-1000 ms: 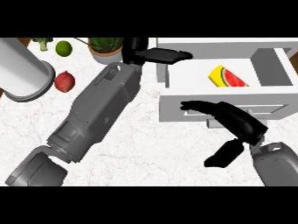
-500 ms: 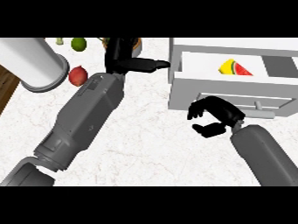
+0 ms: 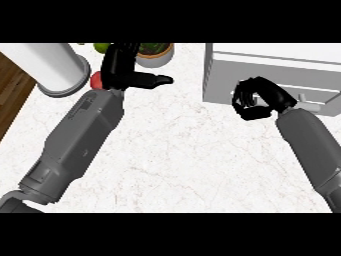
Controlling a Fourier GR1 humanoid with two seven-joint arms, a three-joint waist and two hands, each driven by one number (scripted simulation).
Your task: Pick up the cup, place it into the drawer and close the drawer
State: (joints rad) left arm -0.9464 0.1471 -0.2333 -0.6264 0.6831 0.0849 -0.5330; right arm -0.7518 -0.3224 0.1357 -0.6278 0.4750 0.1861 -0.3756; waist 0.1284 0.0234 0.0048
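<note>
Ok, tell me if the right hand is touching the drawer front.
Cannot tell. Head view: the right hand, fingers curled, overlaps the drawer front, hiding any contact or gap.

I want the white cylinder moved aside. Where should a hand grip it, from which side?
Probably round the white cylinder's upright round wall, above its wider base, coming from the front: open counter lies there, the counter's edge on its left.

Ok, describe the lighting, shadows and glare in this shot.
Head view: light lies even over the white marble counter, with no hard shadows or glare; the front of the white drawer unit reads grey under a brighter top; the tall white cylinder looks almost washed out; the black right hand and black left hand read as dark shapes.
</note>
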